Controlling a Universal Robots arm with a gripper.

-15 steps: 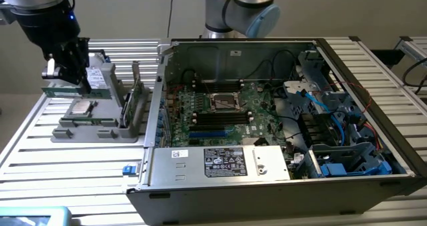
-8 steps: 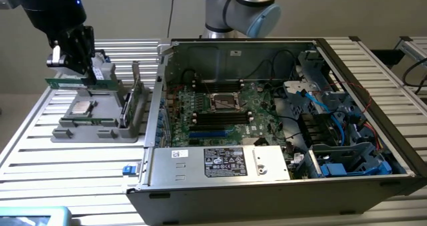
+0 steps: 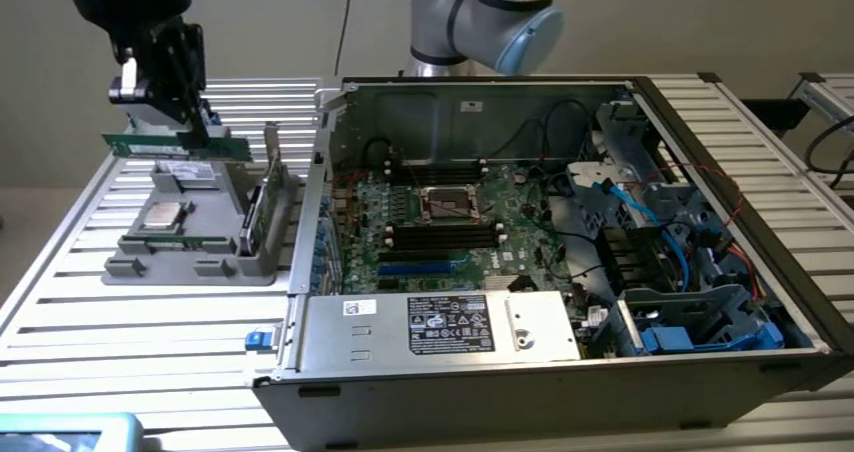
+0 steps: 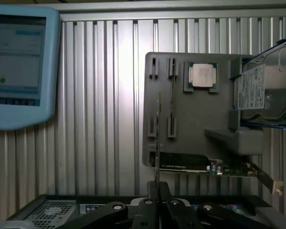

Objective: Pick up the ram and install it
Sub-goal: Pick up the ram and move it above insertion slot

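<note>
Ram, judged light, stiff and fragile, is pinched mid-length by its long edge in narrow gripper jaws above the grey tray.

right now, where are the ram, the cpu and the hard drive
ram [image 3: 140, 145]: exterior view, on the green board's bare end
cpu [image 4: 202, 76]: wrist view, on the centre of its metal lid
hard drive [image 4: 274, 95]: wrist view, on its metal face beside the label
</note>
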